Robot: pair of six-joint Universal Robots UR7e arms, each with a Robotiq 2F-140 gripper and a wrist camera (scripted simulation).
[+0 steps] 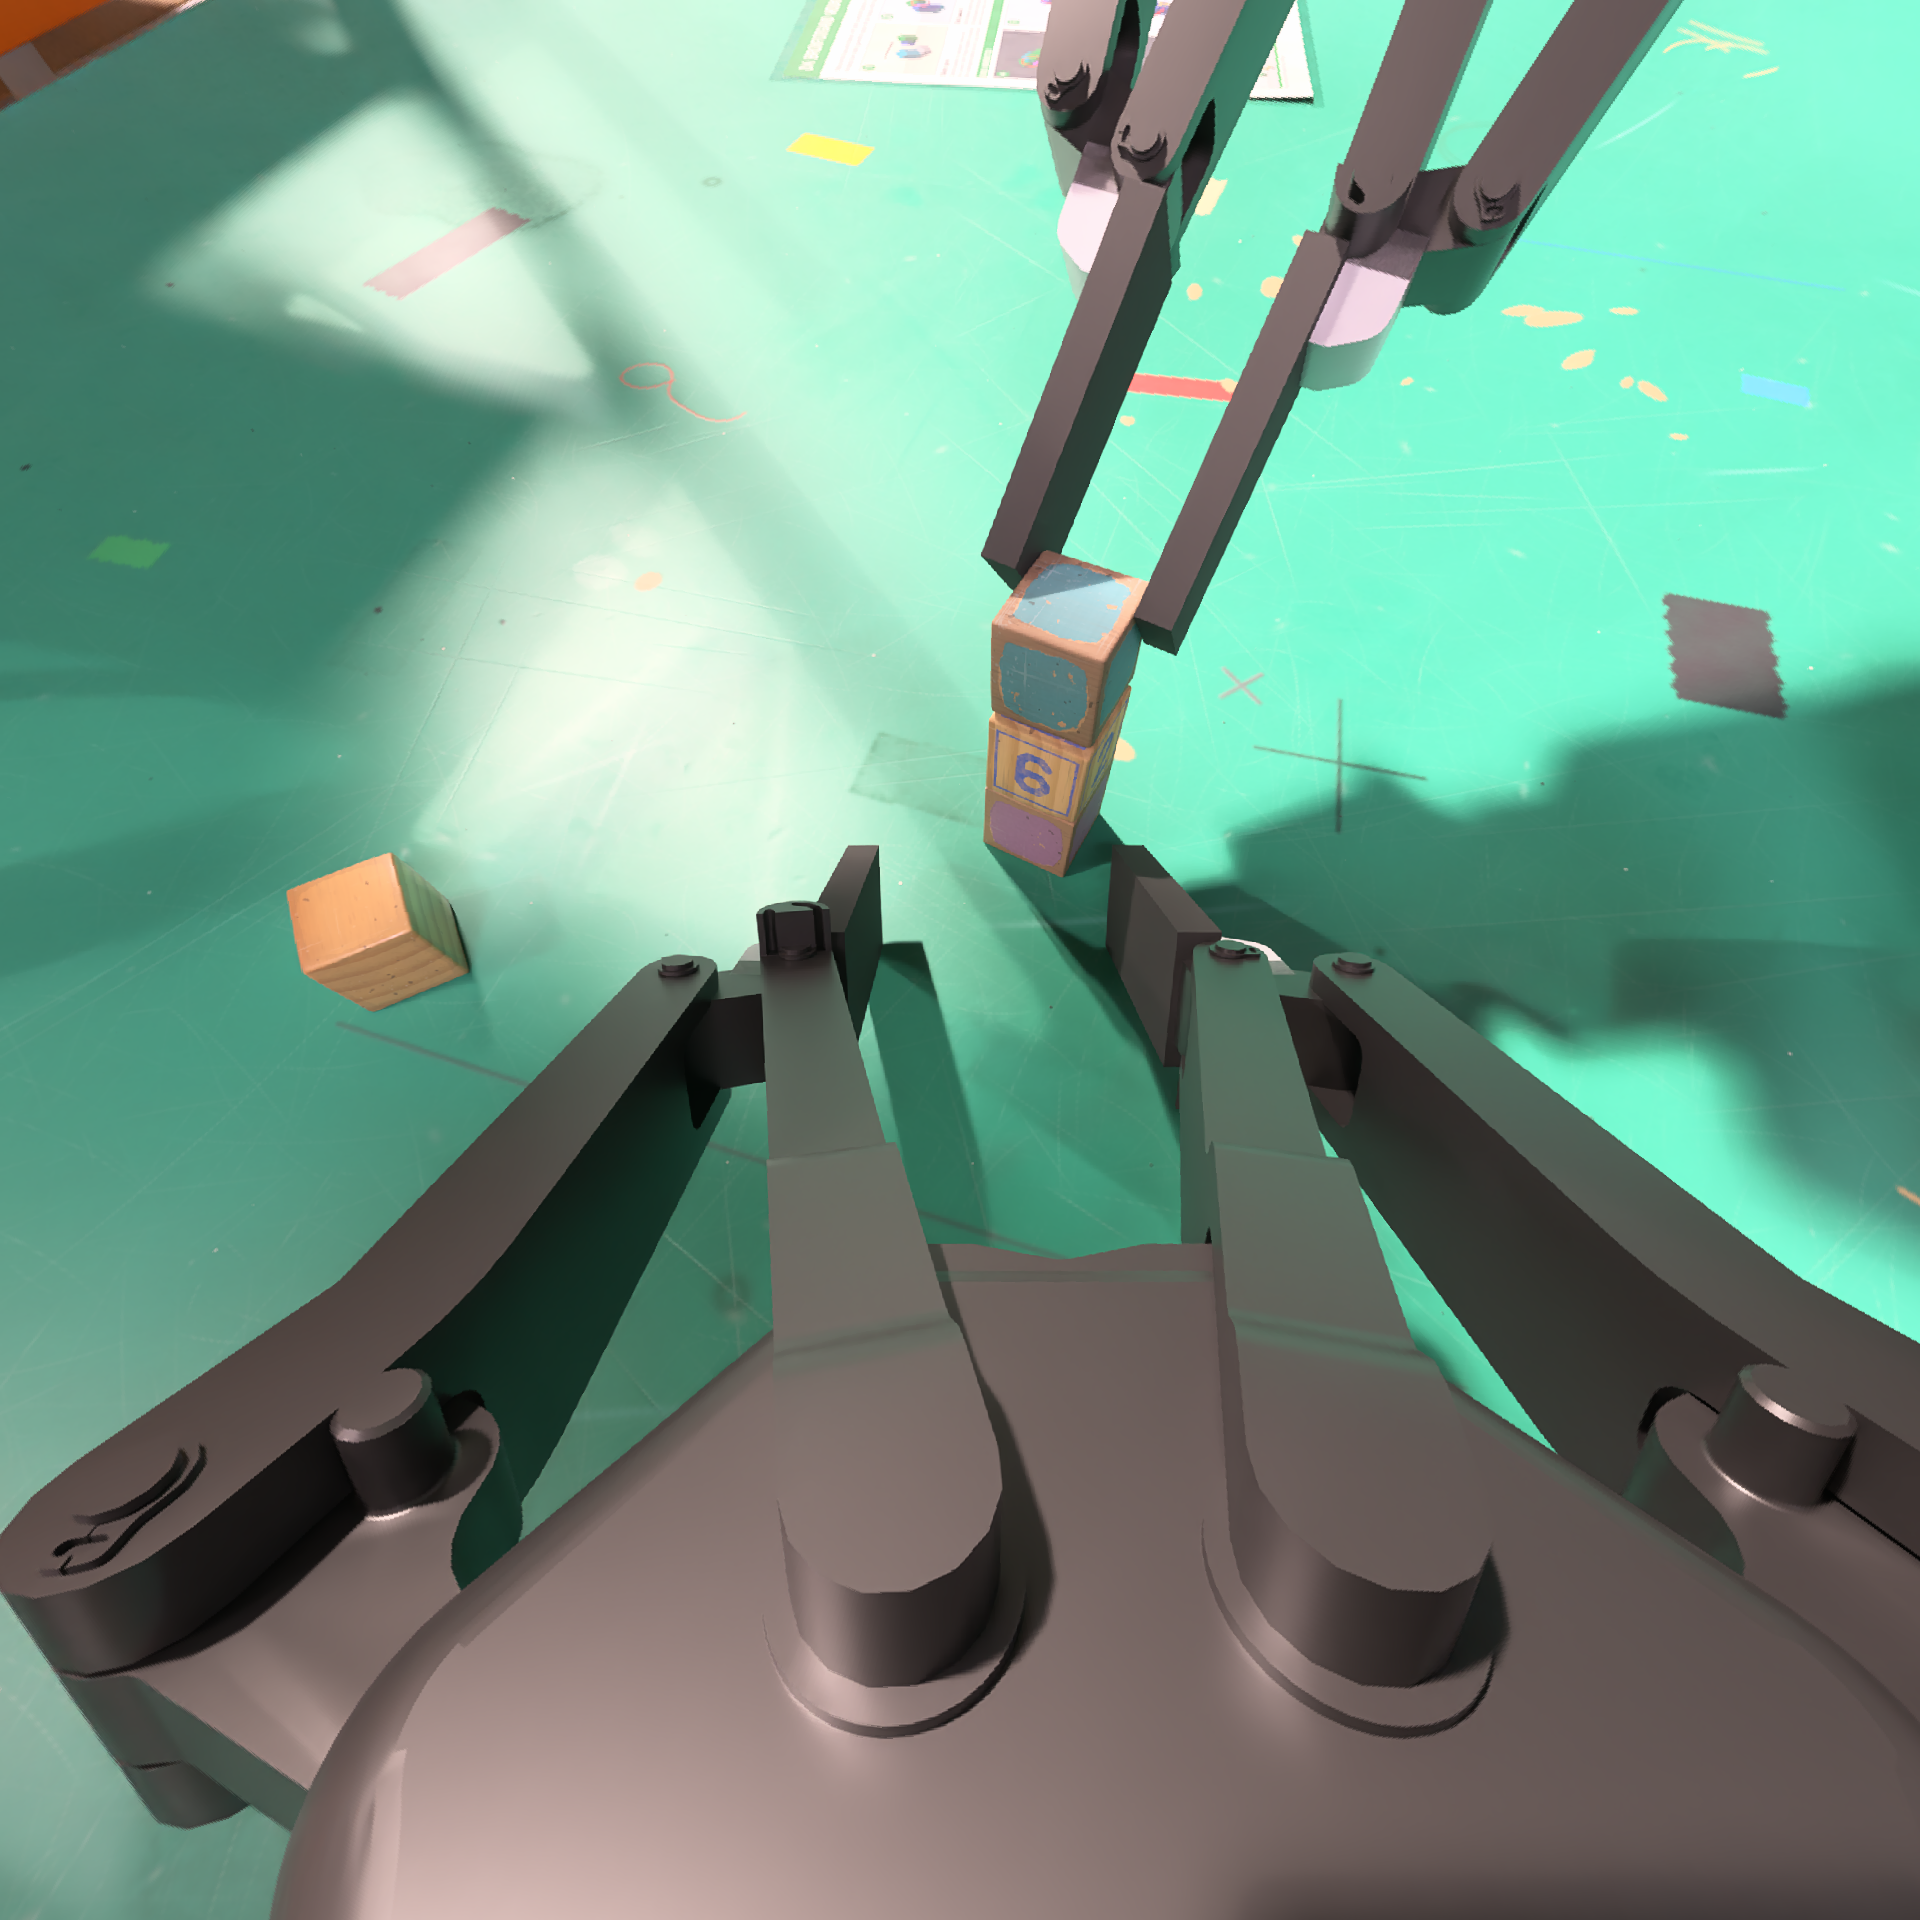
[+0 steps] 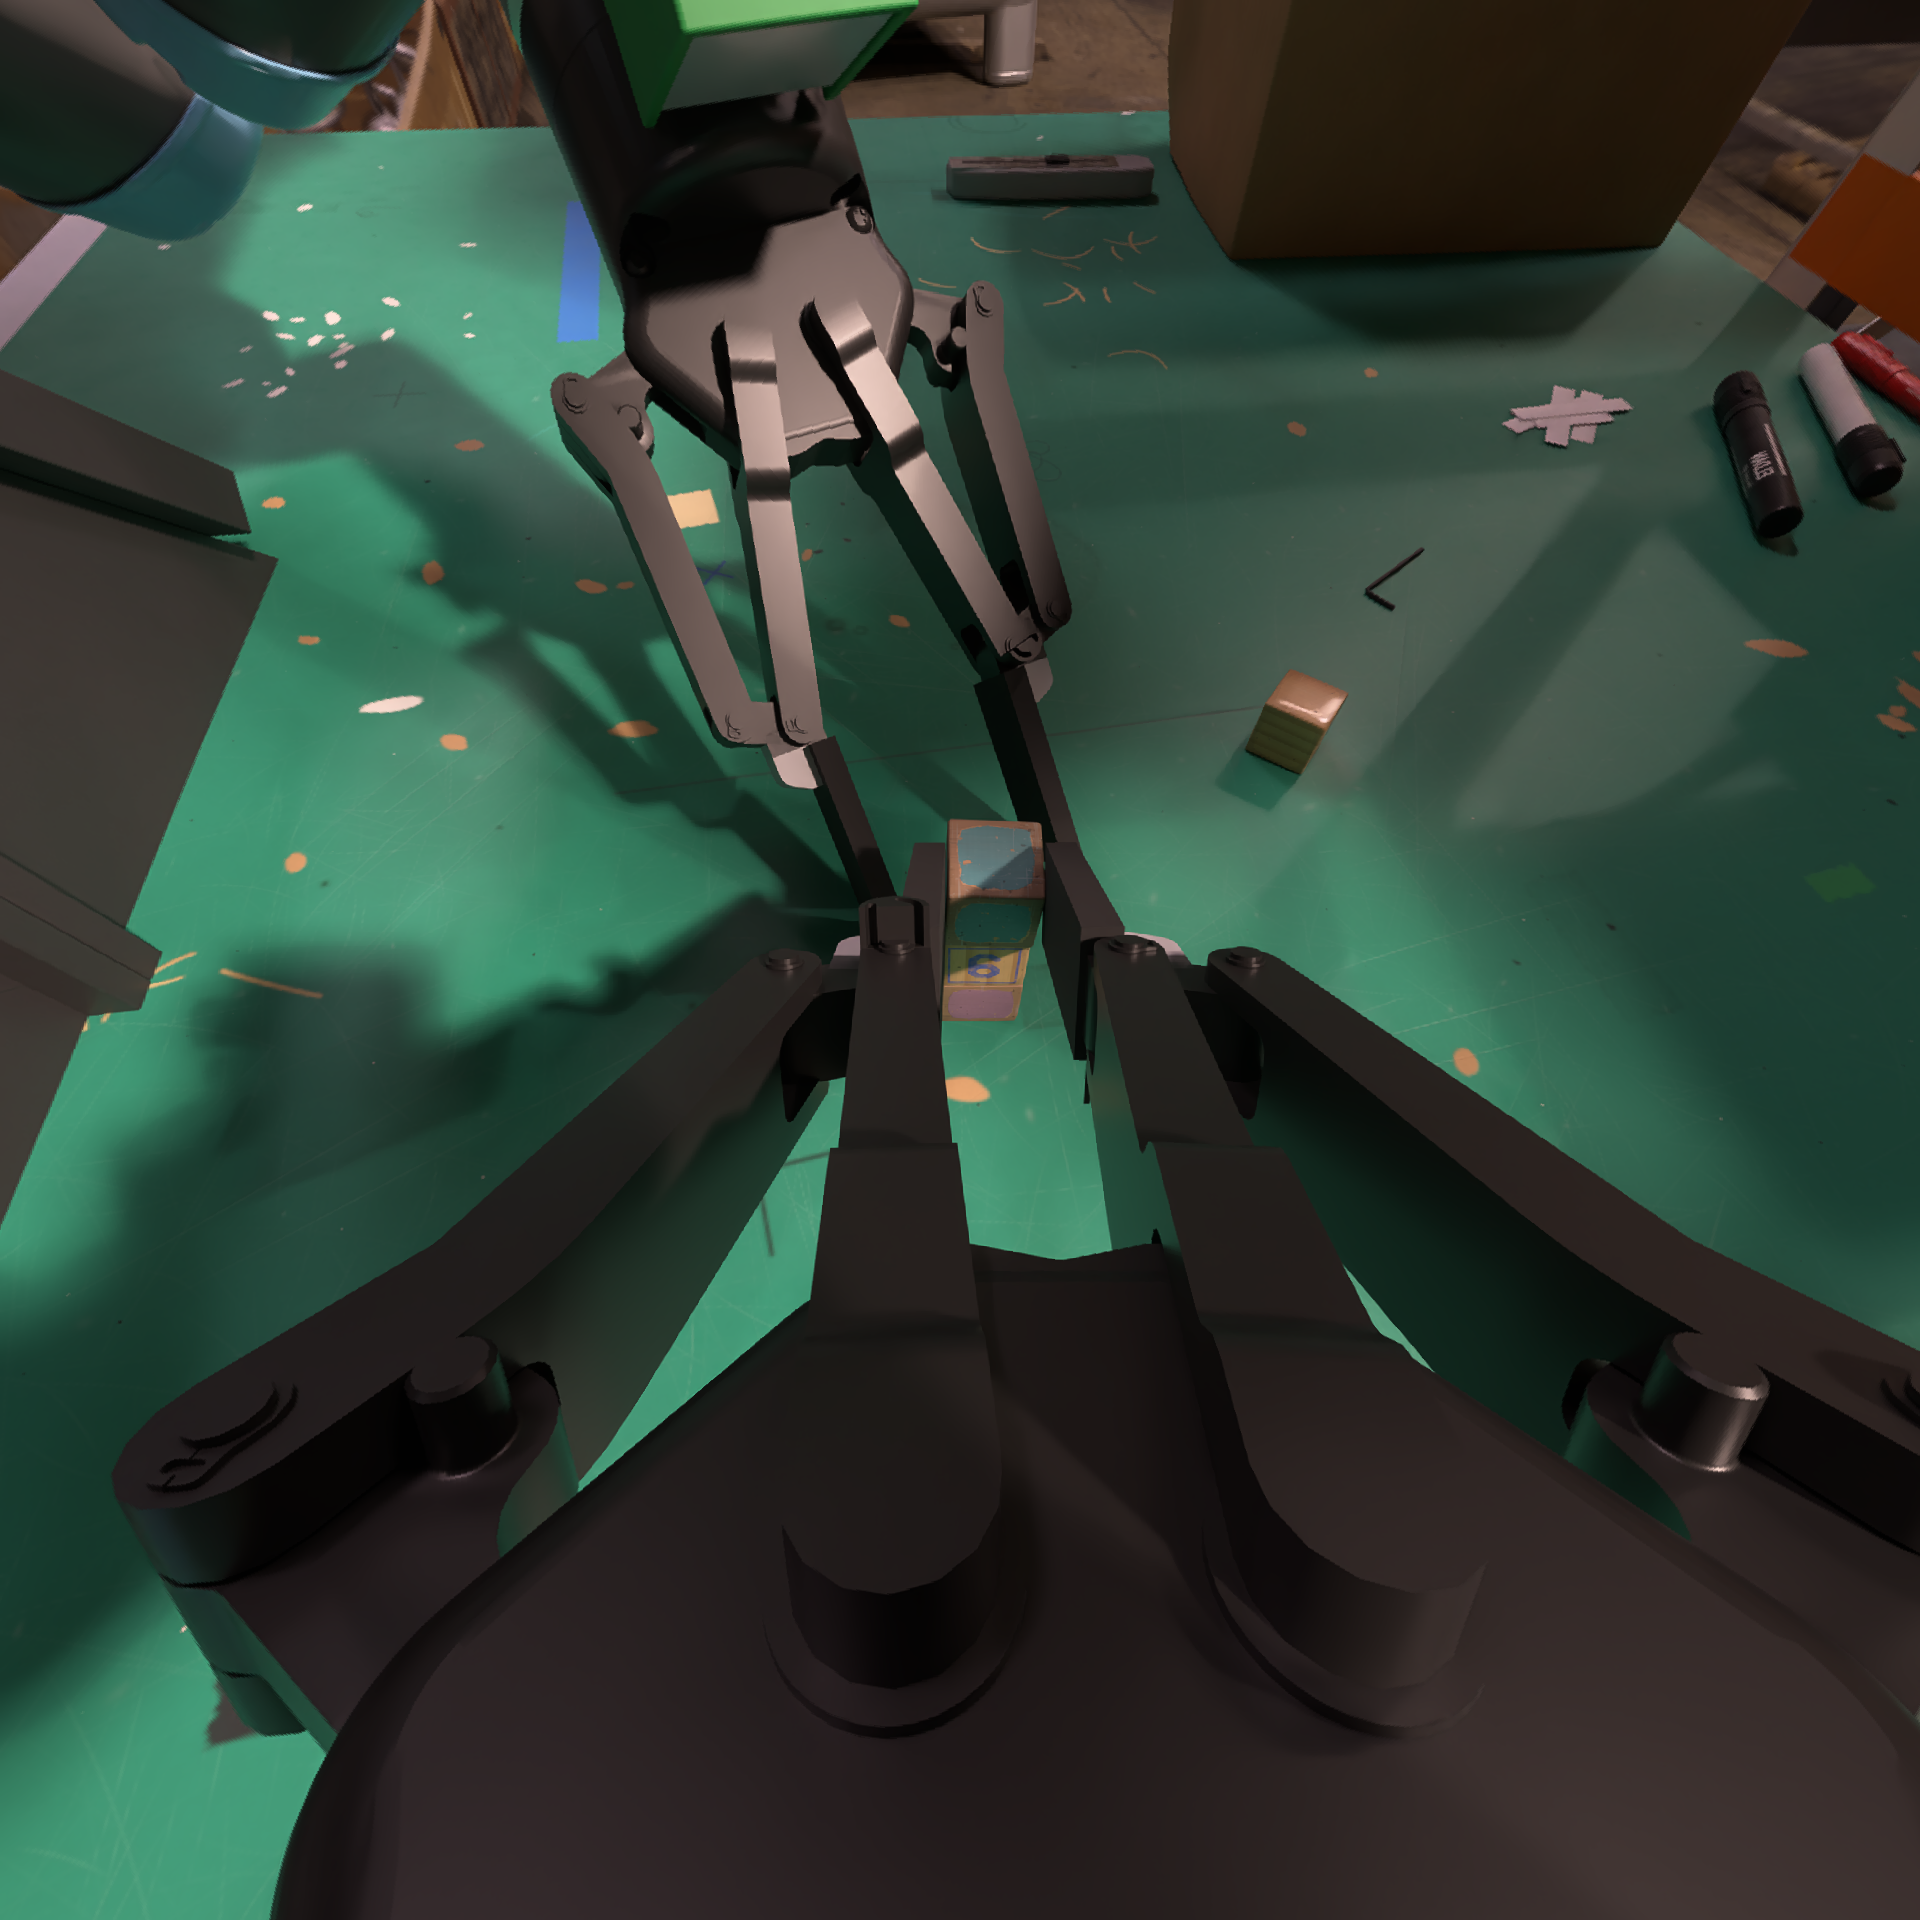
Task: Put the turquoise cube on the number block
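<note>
the right gripper (image 2: 987, 914) is pinching the turquoise cube (image 1: 1065, 649), one finger on each side. the cube is sitting squarely on the number block (image 1: 1044, 774), which is itself standing on a purple-faced block (image 1: 1029, 836) on the green table (image 1: 623, 675). the left gripper (image 1: 992, 914) is hanging spread and empty just beside the stack. a plain wooden cube (image 1: 374, 930) is lying well apart.

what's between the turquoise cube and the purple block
The number block, stacked under the turquoise cube and on the purple block; left wrist view shows it.
</note>
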